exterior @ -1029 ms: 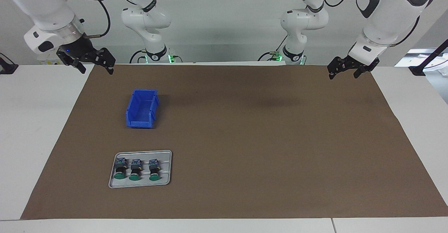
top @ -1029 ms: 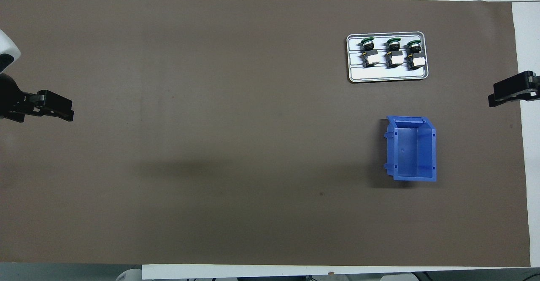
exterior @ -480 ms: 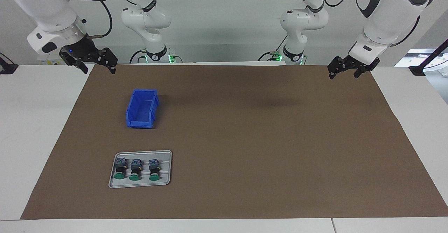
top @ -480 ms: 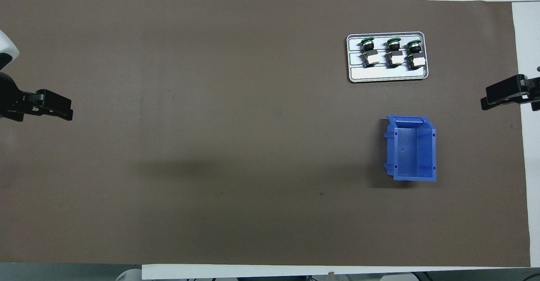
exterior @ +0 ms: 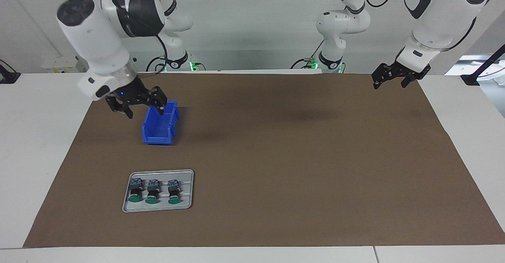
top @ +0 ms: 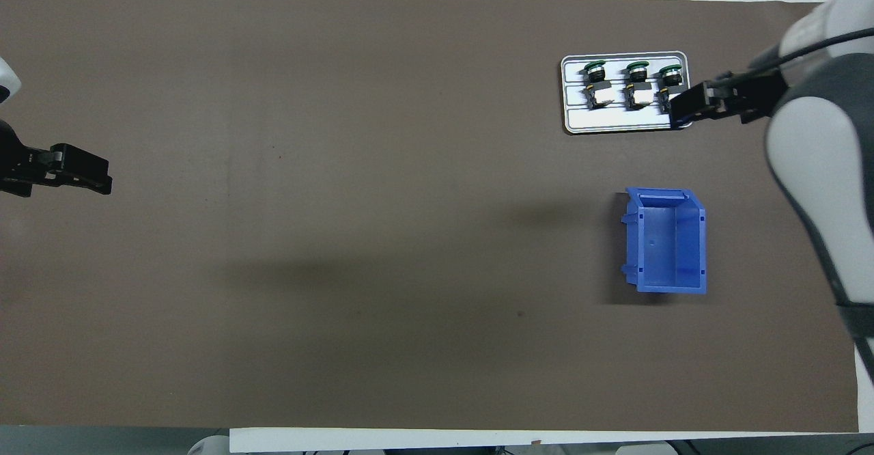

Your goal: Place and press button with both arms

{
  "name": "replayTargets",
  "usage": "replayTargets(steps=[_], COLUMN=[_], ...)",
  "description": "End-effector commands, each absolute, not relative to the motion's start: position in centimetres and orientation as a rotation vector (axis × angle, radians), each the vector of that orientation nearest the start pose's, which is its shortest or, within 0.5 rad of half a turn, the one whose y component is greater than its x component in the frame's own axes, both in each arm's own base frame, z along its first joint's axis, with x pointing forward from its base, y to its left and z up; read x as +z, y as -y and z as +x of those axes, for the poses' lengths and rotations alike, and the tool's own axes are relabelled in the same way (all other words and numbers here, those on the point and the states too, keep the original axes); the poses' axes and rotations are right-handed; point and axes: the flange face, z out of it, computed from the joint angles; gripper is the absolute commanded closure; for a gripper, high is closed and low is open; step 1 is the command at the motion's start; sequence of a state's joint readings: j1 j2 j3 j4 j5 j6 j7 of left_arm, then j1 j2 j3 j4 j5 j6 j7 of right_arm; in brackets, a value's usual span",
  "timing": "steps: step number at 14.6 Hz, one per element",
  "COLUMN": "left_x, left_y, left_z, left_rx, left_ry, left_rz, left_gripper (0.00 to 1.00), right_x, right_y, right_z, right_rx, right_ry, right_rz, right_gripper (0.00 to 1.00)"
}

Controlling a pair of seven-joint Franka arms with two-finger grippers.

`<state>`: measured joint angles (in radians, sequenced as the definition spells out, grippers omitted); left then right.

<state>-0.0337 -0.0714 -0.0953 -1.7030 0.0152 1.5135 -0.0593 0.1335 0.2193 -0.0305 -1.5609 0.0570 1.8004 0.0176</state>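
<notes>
My right gripper (exterior: 137, 109) hangs with jaws wide and empty near the grey tray, at the right arm's end of the worktop (exterior: 23, 144), while my left gripper (exterior: 389, 81) waits, jaws also wide and empty, over the brown mat (exterior: 300, 156) at its own end. The three green-capped buttons (exterior: 154, 192) lie side by side in the grey tray (exterior: 188, 190), farther from me than the bin, untouched.

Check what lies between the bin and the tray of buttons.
Nothing: bare brown mat separates the bin from the tray in the facing view.
</notes>
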Motion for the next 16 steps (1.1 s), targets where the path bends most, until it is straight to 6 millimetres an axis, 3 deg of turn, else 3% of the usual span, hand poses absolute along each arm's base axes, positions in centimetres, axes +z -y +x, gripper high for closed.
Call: replayTargets(steps=[1, 3, 6, 8, 12, 16], left_x=[60.1, 60.1, 60.1, 60.1, 60.0, 60.0], left_y=[6.5, 6.5, 7.0, 7.1, 6.8, 6.7], left_z=[51.4, 51.4, 51.4, 51.3, 51.3, 51.3], left_rx=[0.154, 0.152, 0.151, 0.151, 0.156, 0.156], left_ry=[-0.098, -0.101, -0.115, -0.110, -0.099, -0.094], left_rz=[-3.092, -3.092, -3.091, -3.091, -3.091, -3.091], left_gripper=[0.00, 0.00, 0.00, 0.00, 0.00, 0.00], right_x=[45.1, 41.2, 37.4, 36.3, 33.9, 31.2], right_y=[-7.7, -9.8, -9.8, -8.9, -9.1, -8.7], right_z=[67.3, 69.2, 70.4, 70.8, 70.9, 71.5], right_rx=[-0.064, -0.115, -0.141, -0.179, -0.213, -0.232], right_ry=[0.105, 0.147, 0.183, 0.241, 0.258, 0.381], right_rz=[-3.089, -3.074, -3.072, -3.067, -3.070, -3.068], right_gripper=[0.00, 0.00, 0.00, 0.00, 0.00, 0.00])
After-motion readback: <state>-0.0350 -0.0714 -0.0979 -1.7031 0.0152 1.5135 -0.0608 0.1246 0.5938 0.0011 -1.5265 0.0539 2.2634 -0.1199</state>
